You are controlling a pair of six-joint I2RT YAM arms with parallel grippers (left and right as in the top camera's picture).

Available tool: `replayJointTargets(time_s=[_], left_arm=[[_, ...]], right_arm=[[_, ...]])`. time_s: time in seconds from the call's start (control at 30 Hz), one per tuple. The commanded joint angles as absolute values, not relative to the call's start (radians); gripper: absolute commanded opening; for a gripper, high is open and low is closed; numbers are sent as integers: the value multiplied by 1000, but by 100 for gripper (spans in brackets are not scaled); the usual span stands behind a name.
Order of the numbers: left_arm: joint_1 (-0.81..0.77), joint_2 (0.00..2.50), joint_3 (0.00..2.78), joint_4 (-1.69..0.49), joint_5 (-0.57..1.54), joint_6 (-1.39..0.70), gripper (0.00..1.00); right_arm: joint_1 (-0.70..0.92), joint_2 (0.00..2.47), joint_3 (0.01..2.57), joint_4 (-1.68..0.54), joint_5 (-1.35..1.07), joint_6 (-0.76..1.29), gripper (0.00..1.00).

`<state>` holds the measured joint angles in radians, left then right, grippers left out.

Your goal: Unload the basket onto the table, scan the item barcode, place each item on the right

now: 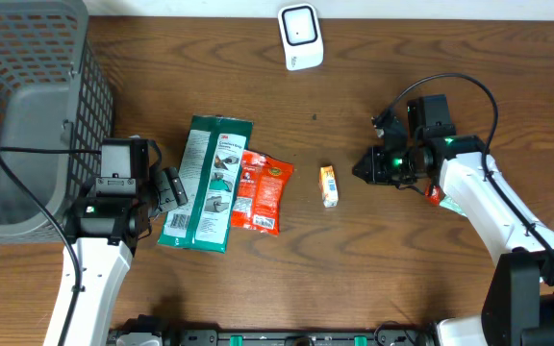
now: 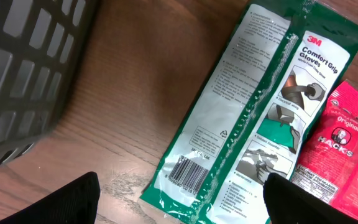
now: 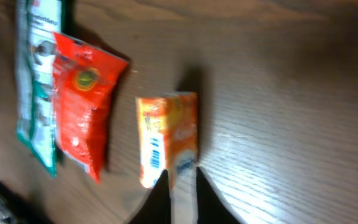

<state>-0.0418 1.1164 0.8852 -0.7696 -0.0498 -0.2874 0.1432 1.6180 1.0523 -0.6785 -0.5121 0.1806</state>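
Note:
A small orange box (image 1: 328, 185) lies in the middle of the table, its barcode (image 3: 154, 152) showing on a white side. My right gripper (image 1: 362, 170) is just to the right of the box, shut with nothing between its fingers; in the right wrist view the gripper's (image 3: 178, 173) tips point at the box's (image 3: 169, 134) near end. A green glove packet (image 1: 207, 181) and a red sweet bag (image 1: 261, 192) lie to the left. My left gripper (image 2: 180, 182) is open over the packet's (image 2: 253, 112) barcode end. A white scanner (image 1: 300, 37) stands at the far edge.
A dark mesh basket (image 1: 27, 96) fills the far left corner, beside the left arm. A red-and-white item (image 1: 442, 198) lies partly hidden under my right arm. Cables run from both arms.

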Motion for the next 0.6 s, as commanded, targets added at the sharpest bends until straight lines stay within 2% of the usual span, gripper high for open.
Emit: replayJointTargets(time_s=[0.0, 0.57], left_arm=[[-39, 1117, 900, -769, -44, -289, 85], [-39, 1117, 900, -769, -44, -289, 85]], right_arm=[[159, 1602, 1063, -717, -403, 179, 2], [318, 1607, 1036, -688, -236, 239, 4]])
